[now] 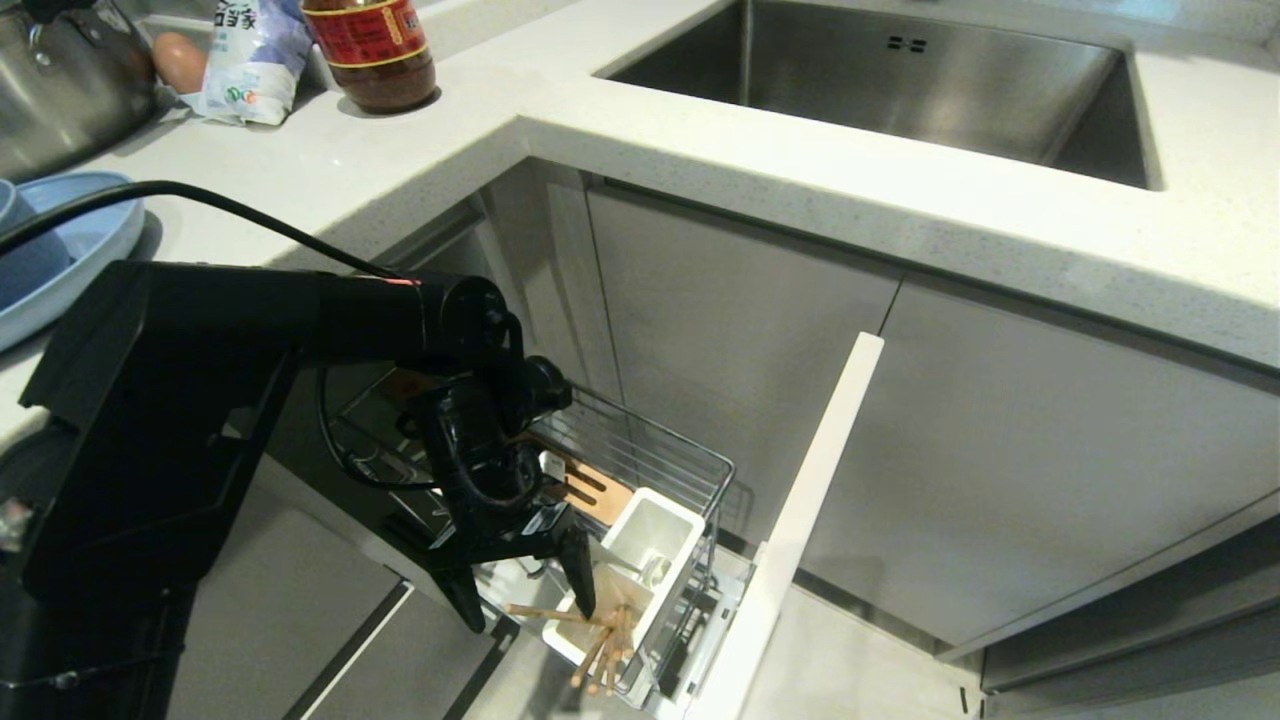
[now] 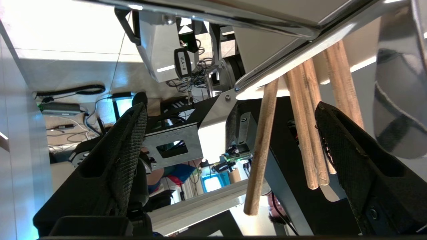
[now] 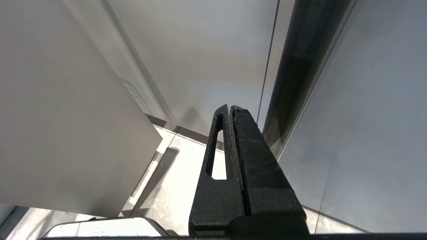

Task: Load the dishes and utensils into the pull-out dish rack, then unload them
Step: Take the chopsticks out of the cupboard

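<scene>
Left end effector (image 1: 530, 600): spread wide, empty, low beside pull-out dish rack (image 1: 640, 470). Chopsticks (image 1: 600, 640): leaning in white utensil cup (image 1: 640, 565), long axis steep, ends between open fingers (image 2: 353, 156). Right end effector (image 3: 230, 115): closed, parked, farther. Plate (image 1: 90, 240): on tabletop.

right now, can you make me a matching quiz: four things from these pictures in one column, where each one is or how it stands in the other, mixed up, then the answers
Things:
1. chopsticks
2. blue plate
3. left hand
4. right hand

Places or states:
a. on the counter, beside the steel pot
b. fingers pressed shut, near the cabinet fronts
c. in the white cup of the pull-out rack, sticking out past its edge
d. open wide at the chopstick ends

Pairs: 1-c, 2-a, 3-d, 4-b
</scene>
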